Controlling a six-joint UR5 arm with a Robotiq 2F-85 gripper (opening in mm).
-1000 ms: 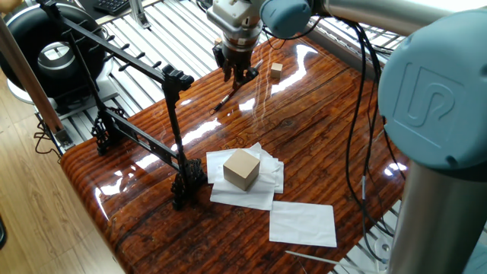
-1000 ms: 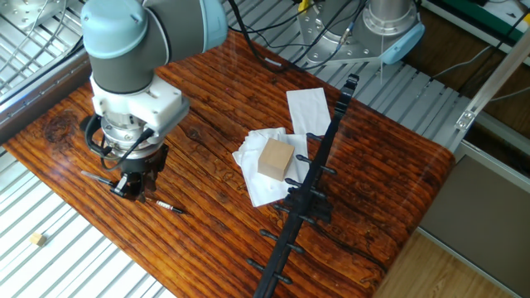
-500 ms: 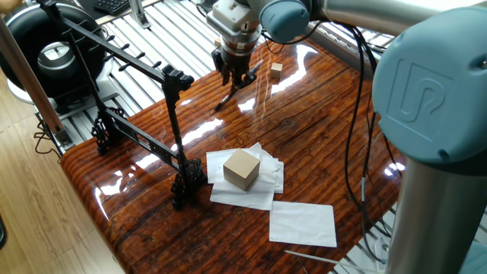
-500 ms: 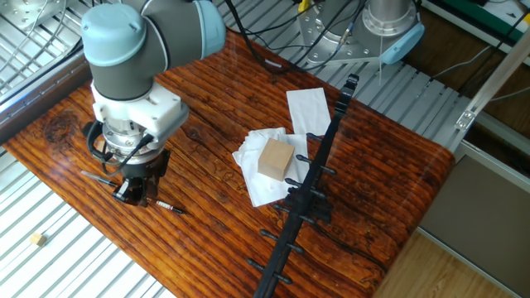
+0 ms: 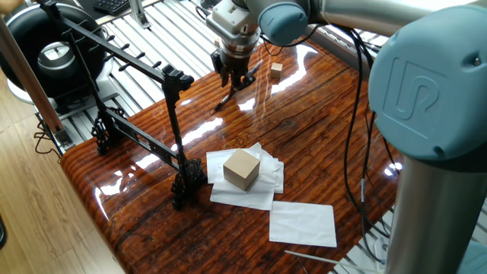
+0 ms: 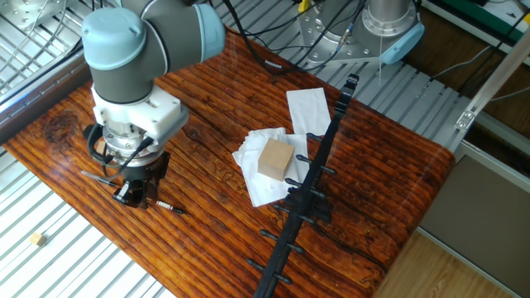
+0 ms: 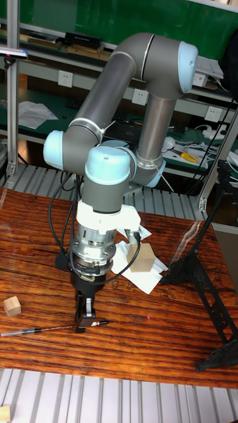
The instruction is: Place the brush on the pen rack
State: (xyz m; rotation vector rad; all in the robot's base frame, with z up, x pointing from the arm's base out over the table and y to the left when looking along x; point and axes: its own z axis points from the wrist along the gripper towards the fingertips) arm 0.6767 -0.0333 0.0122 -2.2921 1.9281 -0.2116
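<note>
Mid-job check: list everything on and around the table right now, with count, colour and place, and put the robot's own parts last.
brush: one, dark with a paler stretch, lying on the table under the gripper.
pen rack: one, black metal, slanted pegged bar on two uprights, along the table side opposite the brush.
large wooden cube: one, tan, on the crumpled white paper mid-table.
small wooden cubes: two, tan, one near the table edge beside the gripper, one on the slatted surface off the table.
white paper: one flat sheet beyond the crumpled pile.
table: one, glossy reddish-brown wood.
arm: one, grey and pale blue, reaching over the brush end.
gripper: one, black, fingers down at the brush; it is partly open.
</note>
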